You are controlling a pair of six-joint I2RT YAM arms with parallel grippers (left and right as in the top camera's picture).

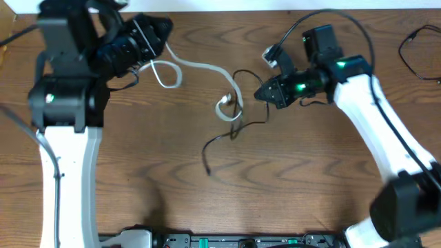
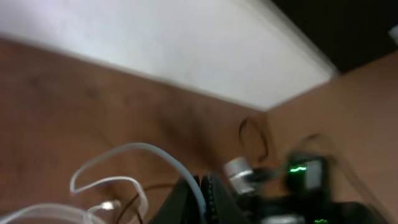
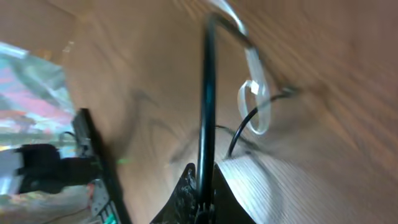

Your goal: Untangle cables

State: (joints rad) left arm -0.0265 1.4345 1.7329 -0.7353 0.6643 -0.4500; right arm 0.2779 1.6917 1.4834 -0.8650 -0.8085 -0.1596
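A white cable (image 1: 200,66) runs across the table from my left gripper (image 1: 162,33) at the upper left to a knot (image 1: 229,107) in the middle. A thin black cable (image 1: 238,131) loops through that knot and runs to my right gripper (image 1: 260,94). My left gripper is shut on the white cable (image 2: 163,158), seen between its fingers (image 2: 204,190) in the left wrist view. My right gripper (image 3: 204,186) is shut on the black cable (image 3: 208,93), which leads to the white loop (image 3: 255,102).
Another black cable (image 1: 418,52) lies at the far right edge of the wooden table (image 1: 289,186). A black cable end (image 1: 207,169) trails toward the table's middle front. A white wall strip (image 2: 155,50) shows behind the table in the left wrist view.
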